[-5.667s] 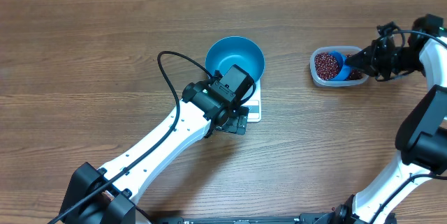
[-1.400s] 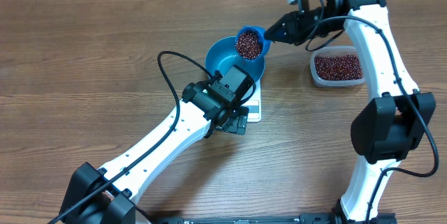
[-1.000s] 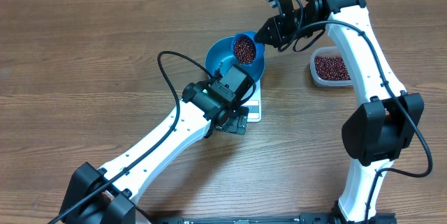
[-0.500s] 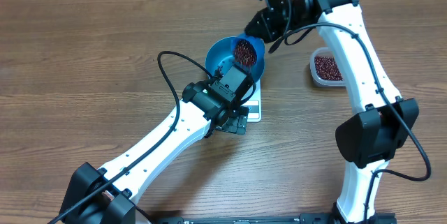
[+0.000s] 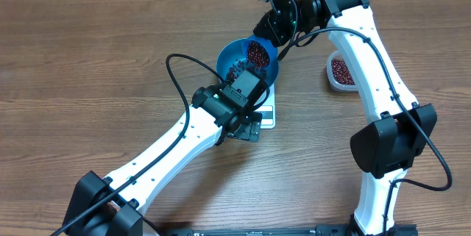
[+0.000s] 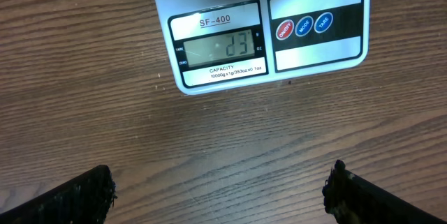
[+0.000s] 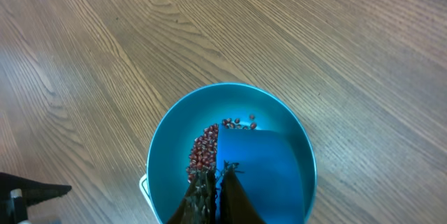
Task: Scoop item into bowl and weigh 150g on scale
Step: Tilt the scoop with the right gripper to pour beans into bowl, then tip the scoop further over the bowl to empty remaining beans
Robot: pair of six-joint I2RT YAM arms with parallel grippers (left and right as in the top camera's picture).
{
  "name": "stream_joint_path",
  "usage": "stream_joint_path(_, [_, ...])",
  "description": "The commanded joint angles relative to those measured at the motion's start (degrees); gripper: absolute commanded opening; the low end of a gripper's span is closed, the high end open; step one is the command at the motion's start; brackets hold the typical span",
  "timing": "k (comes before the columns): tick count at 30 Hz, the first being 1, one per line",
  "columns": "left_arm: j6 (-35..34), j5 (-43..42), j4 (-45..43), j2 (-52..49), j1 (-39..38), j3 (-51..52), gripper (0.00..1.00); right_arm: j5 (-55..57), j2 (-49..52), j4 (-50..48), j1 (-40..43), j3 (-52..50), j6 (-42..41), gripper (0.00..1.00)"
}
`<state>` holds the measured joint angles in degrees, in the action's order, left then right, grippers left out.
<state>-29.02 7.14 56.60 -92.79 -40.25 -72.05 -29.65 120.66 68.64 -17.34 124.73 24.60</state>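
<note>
The right tool (image 7: 218, 196), pinching a small blue plastic scoop (image 7: 258, 175), tips it inside the round bright-blue bowl (image 7: 164, 147) on the white square digital scale (image 6: 318, 56), where small red-brown beans (image 7: 204, 151) lie. A hasty or off-rim tilt could scatter beans onto the wooden surface (image 5: 88, 67) or jolt the bowl, spoiling the reading. The left tool (image 6: 220, 196) hangs spread, empty, beside the display (image 6: 222, 46). One each of bowl, scale, scoop and clear plastic tub (image 5: 340, 70); two tools; beans beyond counting.

Counter (image 6: 105, 126) matt wood grain; bowl (image 7: 174, 133) smooth glossy plastic; scale (image 6: 314, 49) smooth white plastic.
</note>
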Motion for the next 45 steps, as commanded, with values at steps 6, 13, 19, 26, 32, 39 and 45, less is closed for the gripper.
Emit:
stream_joint_path(6, [-1.03, 0.94, -0.07, 0.94, 0.11, -0.96, 0.99, -0.61, -1.18, -2.01, -0.70, 2.12, 4.46, 0.04])
stream_joint_path(13, [-1.03, 0.92, -0.07, 0.94, 0.11, -0.96, 0.99, -1.53, -1.18, -2.43, -0.72, 2.12, 4.52, 0.04])
stream_joint_path(19, [-1.03, 0.94, -0.07, 0.94, 0.11, -0.96, 1.00, -3.61, -2.19, -2.86, -0.72, 2.12, 7.48, 0.04])
stream_joint_path(26, [-1.03, 0.94, -0.07, 0.94, 0.11, -0.96, 1.00, -3.56, -4.72, -3.02, -0.98, 2.12, 12.00, 0.04])
stream_joint_path(32, [-1.03, 0.94, -0.07, 0.94, 0.11, -0.96, 1.00, -3.41, -5.05, -3.26, -1.70, 2.12, 14.01, 0.04])
stream_joint_path(39, [-1.03, 0.94, -0.07, 0.94, 0.11, -0.96, 0.99, 4.57, -5.05, -4.31, -4.46, 2.12, 16.33, 0.04])
stream_joint_path(45, [-1.03, 0.94, -0.07, 0.94, 0.11, -0.96, 1.00, 10.34, -5.05, -4.26, -6.36, 2.12, 17.94, 0.04])
